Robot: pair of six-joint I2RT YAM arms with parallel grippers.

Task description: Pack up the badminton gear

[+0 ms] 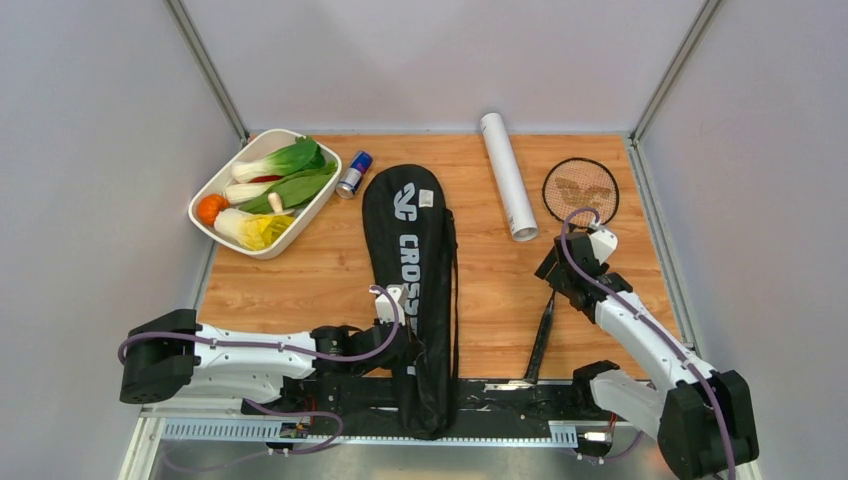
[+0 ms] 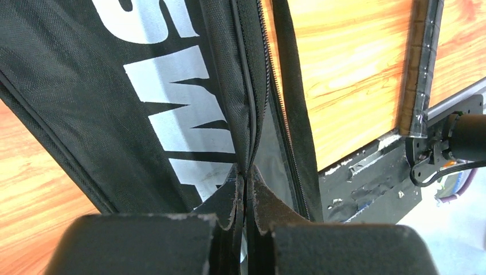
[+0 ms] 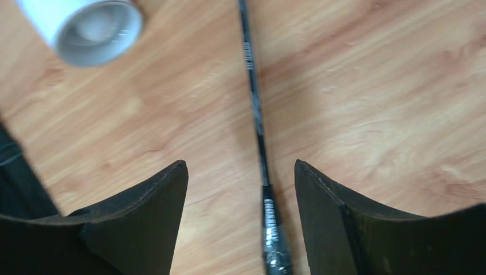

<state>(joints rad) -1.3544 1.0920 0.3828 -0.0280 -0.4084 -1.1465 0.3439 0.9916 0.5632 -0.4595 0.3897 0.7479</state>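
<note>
Left gripper (image 2: 245,186) on black "CROSS"-lettered racket bag (image 1: 432,250)

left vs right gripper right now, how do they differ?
The left gripper is shut, pinching the racket bag at its zipper edge; the right gripper is open, holding nothing. The left gripper sits at the table near edge; the right gripper hovers farther out, straddling the racket shaft. Both are at badminton gear.
</note>
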